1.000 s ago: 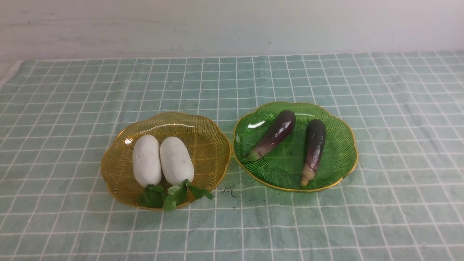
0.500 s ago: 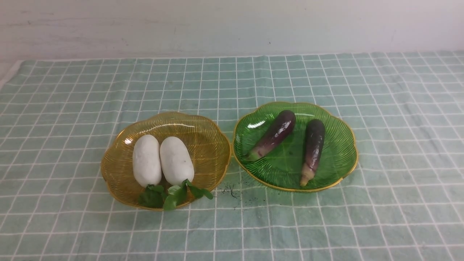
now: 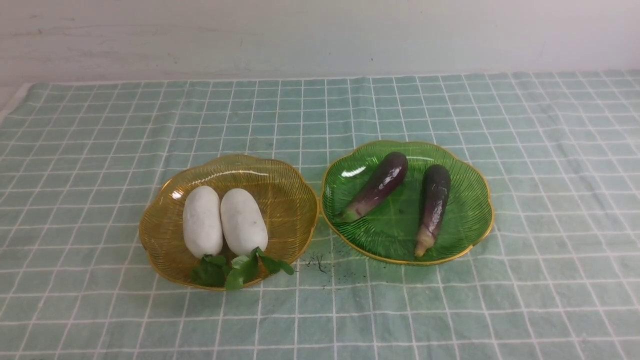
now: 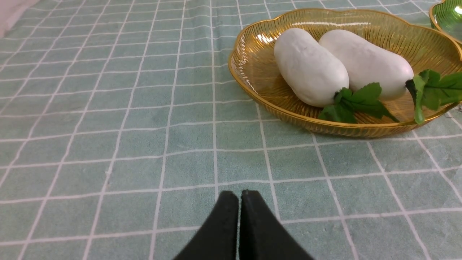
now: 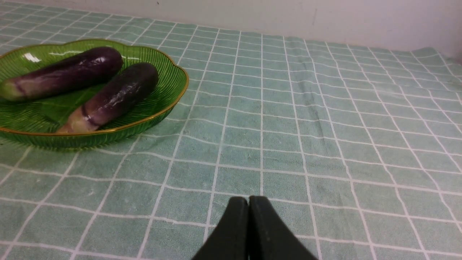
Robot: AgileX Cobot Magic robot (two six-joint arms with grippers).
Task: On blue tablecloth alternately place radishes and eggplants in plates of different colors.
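White oblong leafy radishes (image 3: 224, 221) at nine o'clock and glossy purple eggplants (image 3: 404, 195) towards two sit plate-sorted, presumably finished, so both grippers' fingertips rest together, seemingly empty

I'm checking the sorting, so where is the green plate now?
In the front view, the green plate sits right of center on the tablecloth, just right of the amber plate.

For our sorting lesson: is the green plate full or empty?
Neither: the plate holds two eggplants, with bare green between them.
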